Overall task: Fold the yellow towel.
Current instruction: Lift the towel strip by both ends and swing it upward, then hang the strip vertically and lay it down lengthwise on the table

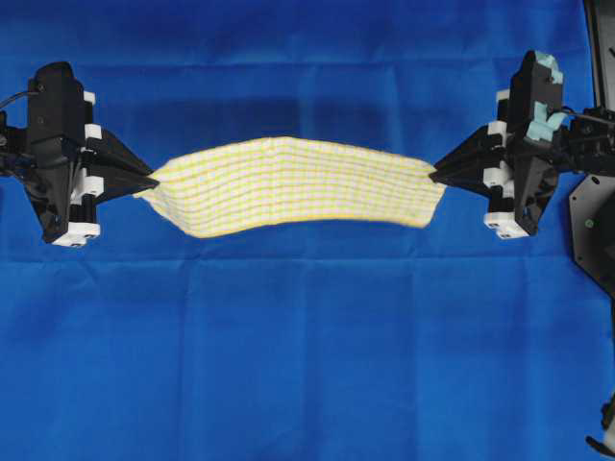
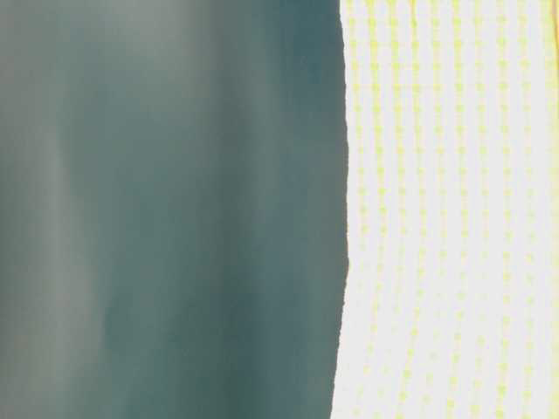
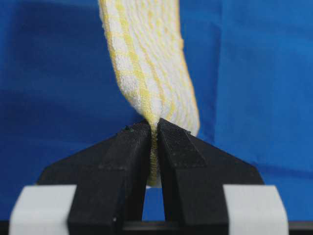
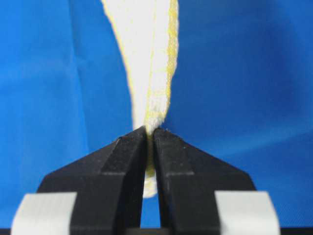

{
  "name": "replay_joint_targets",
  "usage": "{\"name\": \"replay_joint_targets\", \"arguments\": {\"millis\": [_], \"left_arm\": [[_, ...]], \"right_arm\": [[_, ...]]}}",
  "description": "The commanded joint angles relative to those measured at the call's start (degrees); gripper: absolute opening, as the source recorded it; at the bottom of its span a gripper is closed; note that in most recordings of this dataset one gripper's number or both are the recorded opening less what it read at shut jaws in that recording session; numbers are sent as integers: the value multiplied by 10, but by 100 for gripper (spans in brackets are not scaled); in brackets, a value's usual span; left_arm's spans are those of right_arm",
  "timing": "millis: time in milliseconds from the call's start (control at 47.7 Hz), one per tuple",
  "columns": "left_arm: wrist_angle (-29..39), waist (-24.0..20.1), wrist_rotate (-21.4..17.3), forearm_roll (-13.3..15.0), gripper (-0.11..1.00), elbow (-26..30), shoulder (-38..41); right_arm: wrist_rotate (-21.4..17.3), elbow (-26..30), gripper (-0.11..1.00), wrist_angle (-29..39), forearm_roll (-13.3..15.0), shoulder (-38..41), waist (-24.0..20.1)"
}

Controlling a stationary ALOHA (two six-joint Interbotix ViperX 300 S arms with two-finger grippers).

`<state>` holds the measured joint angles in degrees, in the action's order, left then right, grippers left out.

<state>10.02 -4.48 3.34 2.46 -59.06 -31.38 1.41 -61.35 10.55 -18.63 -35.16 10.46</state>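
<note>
Towel stretched between my two grippers above the blue cloth

From my station, the left gripper [image 1: 152,180] is clenched on one end of the yellow towel [image 1: 288,184], which spans the middle, sagging slightly over the blue cloth [image 1: 307,365]; the right gripper [image 1: 432,176] pinches the other end.

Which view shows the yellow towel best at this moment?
The overhead view: the whole yellow towel shows, stretched between the left pincer and the right pincer over the blue cloth. The table-level view shows only an overexposed close patch. Each wrist view shows just the pinched end running away from closed jaws.
</note>
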Motion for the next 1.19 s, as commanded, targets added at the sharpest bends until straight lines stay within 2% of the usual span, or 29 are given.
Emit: {"name": "replay_joint_targets", "arguments": {"millis": [0, 147, 230, 461, 628, 796, 1173], "left_arm": [[-4, -1, 4, 1, 3, 11, 1], [-14, 20, 27, 1, 3, 13, 9], [-28, 38, 40, 1, 3, 17, 16], [-67, 105, 54, 1, 3, 37, 55], [-88, 139, 61, 1, 3, 68, 97], [-103, 156, 59, 1, 3, 117, 149], [-74, 173, 45, -2, 3, 294, 290]], "right_arm": [[1, 18, 4, -7, 2, 6, 11], [1, 26, 4, -17, 7, 29, 43], [1, 35, 4, -23, 20, 49, 69], [1, 69, 4, -36, 48, 108, 137], [1, 102, 4, -40, 65, 150, 171], [2, 142, 4, -48, 83, 193, 190], [3, 242, 4, -48, 112, 276, 214]]}}
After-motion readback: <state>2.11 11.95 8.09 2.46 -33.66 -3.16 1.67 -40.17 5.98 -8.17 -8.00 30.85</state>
